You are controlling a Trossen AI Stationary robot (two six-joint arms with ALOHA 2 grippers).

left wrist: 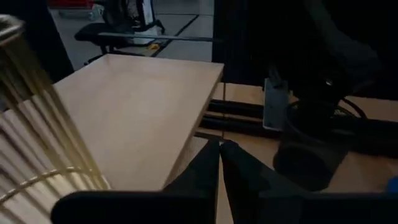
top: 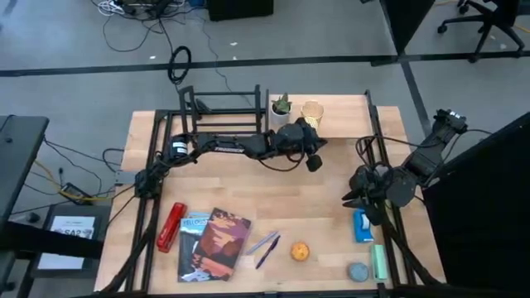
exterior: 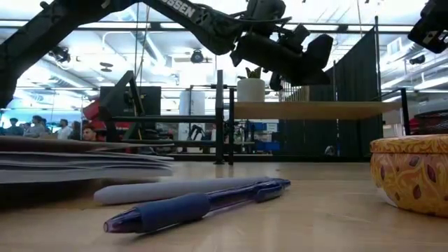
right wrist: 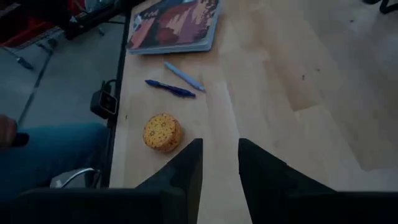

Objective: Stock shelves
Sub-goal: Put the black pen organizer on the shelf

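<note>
Left pincer point(top: 314, 162) closed, empty, beside pale wooden plank shelf point(top: 319, 106) at counter's far edge; swinging could topple ribbed gold cup point(top: 312, 111).

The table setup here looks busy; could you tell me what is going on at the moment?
The robot is stocking shelves. The left tool hangs shut and empty by the wooden plank shelf, which already holds a potted plant and a gold ribbed cup. The black rack beside it looks bare. The right tool waits open at the table's right side. Books, pens, a yellow patterned tin and other items lie unshelved on the front of the table.
</note>
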